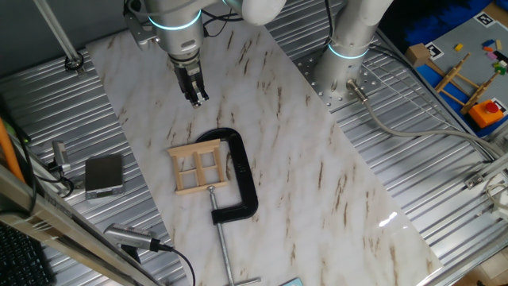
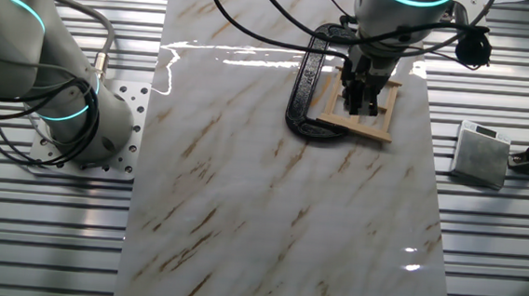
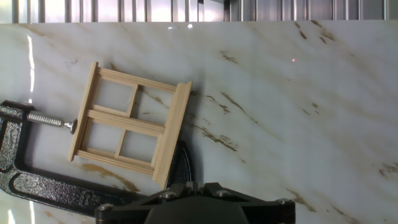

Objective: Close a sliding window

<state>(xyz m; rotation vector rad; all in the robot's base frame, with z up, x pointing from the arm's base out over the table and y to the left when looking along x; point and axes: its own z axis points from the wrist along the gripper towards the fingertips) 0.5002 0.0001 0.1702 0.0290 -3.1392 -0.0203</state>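
The sliding window (image 1: 200, 167) is a small pale-wood frame with four panes, lying flat on the marble board (image 1: 317, 183). A black C-clamp (image 1: 242, 179) grips it from the side. The hand view shows the window (image 3: 127, 121) at left, with the clamp screw (image 3: 50, 119) against its edge. My gripper (image 1: 196, 97) hangs above the board, beyond the window's far side and not touching it. Its fingers look closed together and hold nothing. In the other fixed view the gripper (image 2: 361, 101) hides part of the window (image 2: 341, 125).
A grey box (image 1: 104, 175) lies on the ribbed metal table left of the board. The arm's base (image 1: 345, 75) stands at the far right. A wooden stick frame with an orange block (image 1: 468, 87) sits further right. Cables run along the table's edges.
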